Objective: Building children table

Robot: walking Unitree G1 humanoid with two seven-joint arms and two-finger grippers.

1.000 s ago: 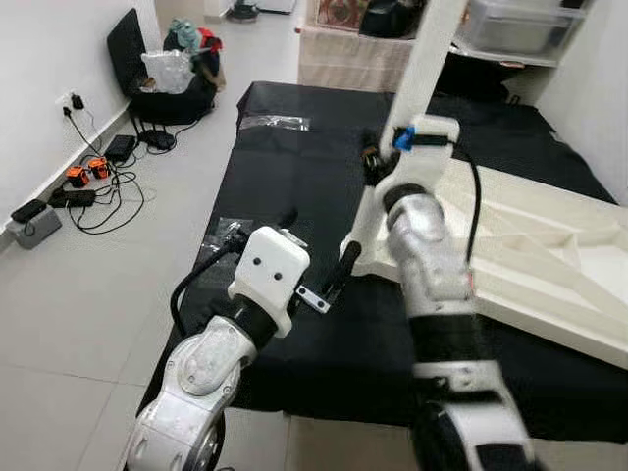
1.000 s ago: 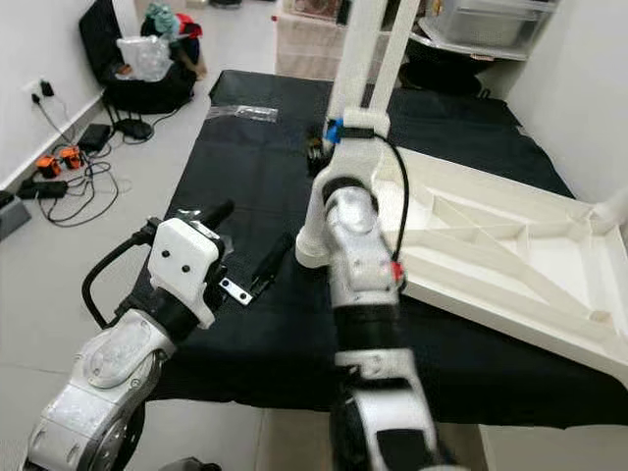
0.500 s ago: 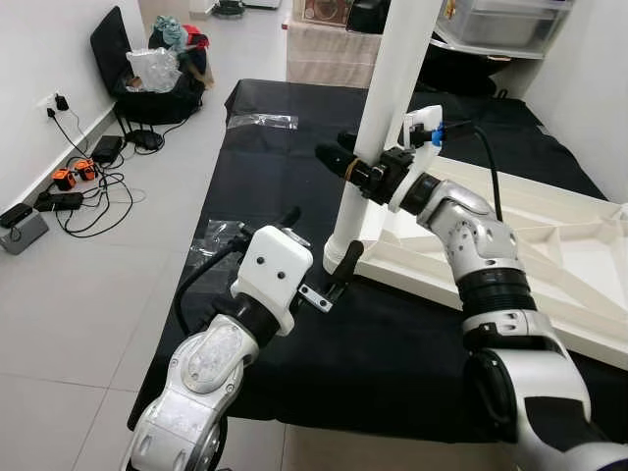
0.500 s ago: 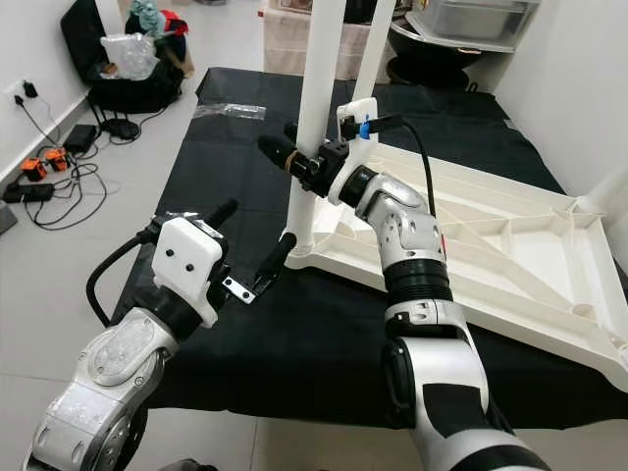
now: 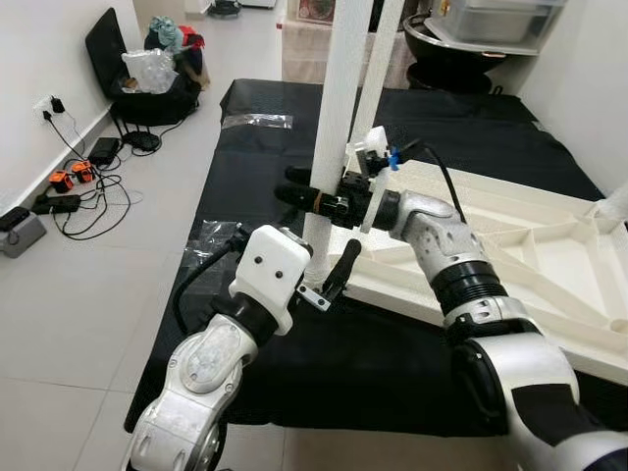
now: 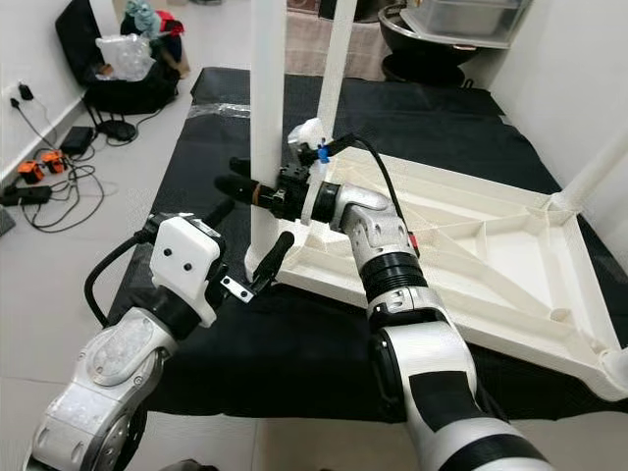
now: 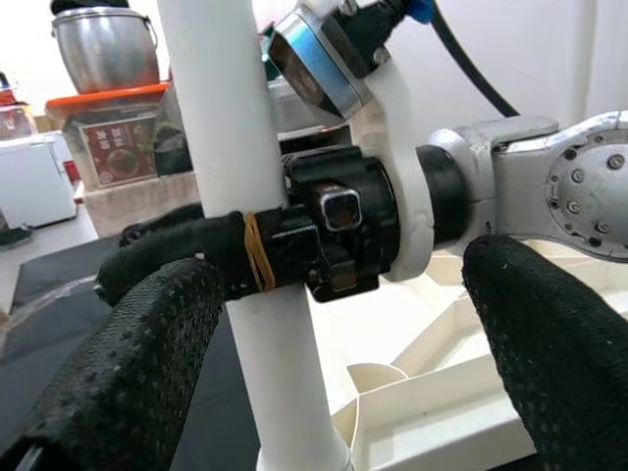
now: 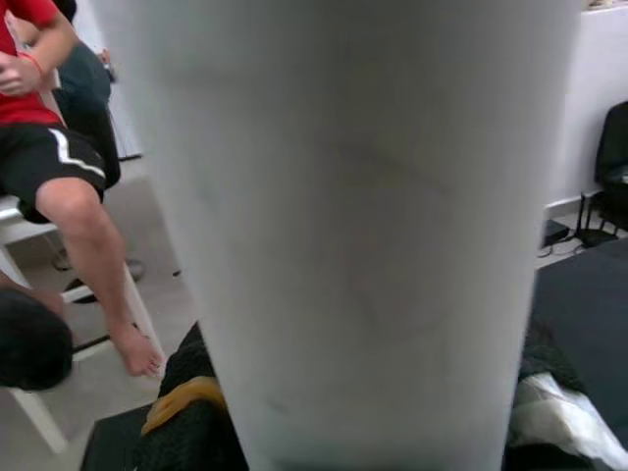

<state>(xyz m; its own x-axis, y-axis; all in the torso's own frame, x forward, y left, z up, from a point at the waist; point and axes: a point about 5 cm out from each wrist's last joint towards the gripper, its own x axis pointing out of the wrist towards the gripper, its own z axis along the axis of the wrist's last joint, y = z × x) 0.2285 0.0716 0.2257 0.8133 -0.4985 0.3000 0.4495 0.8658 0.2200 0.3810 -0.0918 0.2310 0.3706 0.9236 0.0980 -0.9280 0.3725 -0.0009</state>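
Table leg point(image 5: 339, 108) stands upright between our right gripper's point(image 5: 297, 186) clenched fingers, socketed at the near corner of the upturned tabletop point(image 5: 535, 250); our left gripper point(image 5: 324, 265) waits released below; light, stiff, smooth plastic, best held low.

We see a smooth, matt white plastic table leg point(image 5: 334, 118) and a ribbed white plastic tabletop point(image 5: 530, 255) lying on dull black cloth point(image 5: 265, 167). Our left hand point(image 5: 324, 285) has rough, dimpled black rubbery fingers point(image 7: 128, 383); its wrist housing point(image 5: 273, 275) is glossy white plastic. The floor point(image 5: 88, 294) is shiny pale tile.
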